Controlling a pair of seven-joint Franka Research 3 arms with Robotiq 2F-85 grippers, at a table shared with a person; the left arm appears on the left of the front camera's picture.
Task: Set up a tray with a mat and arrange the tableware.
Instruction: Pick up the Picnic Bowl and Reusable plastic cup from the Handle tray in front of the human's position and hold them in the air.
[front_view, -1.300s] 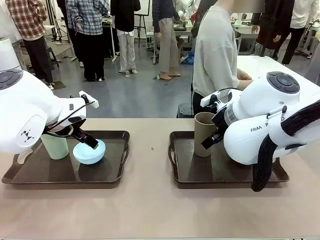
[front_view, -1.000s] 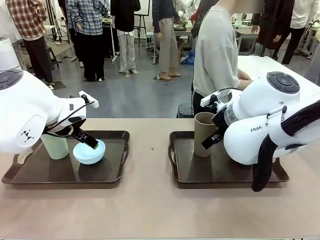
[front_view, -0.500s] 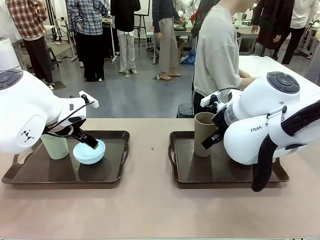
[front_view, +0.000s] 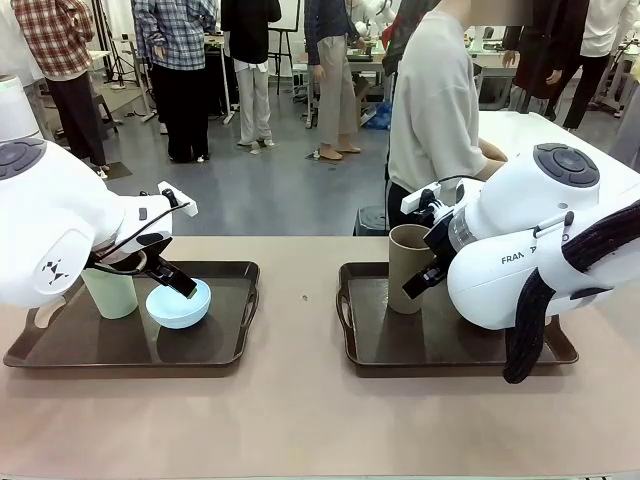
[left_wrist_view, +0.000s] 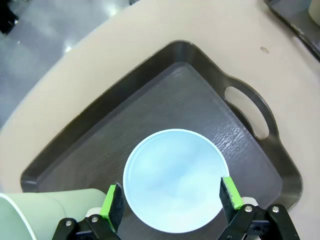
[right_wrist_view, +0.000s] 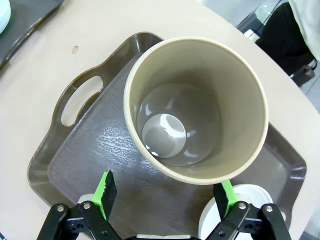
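Holds right end effector (right_wrist_view: 165, 185) spread before upright tan cup (right_wrist_view: 195, 107), mouth up; left end effector (left_wrist_view: 171, 195) spread, flanking blue bowl (left_wrist_view: 172, 172). Crops green cup (left_wrist_view: 45, 215) lower left; half-hides white bowl (right_wrist_view: 250, 192) lower right.

Bright, even indoor light falls from overhead, so the table (front_view: 300, 420) reads clearly and the dark trays (front_view: 130, 348) cast only thin, soft shadows along their near edges. The front view is sharp up close and slightly softer on the far floor (front_view: 280, 190), which carries pale glare. In the right wrist view, a white highlight shines in the bottom of the tan cup (right_wrist_view: 195, 107), and the tray beneath shows a mottled sheen. In the left wrist view, the light blue bowl (left_wrist_view: 172, 180) looks faintly washed out. Both wrist views bow the table edge.
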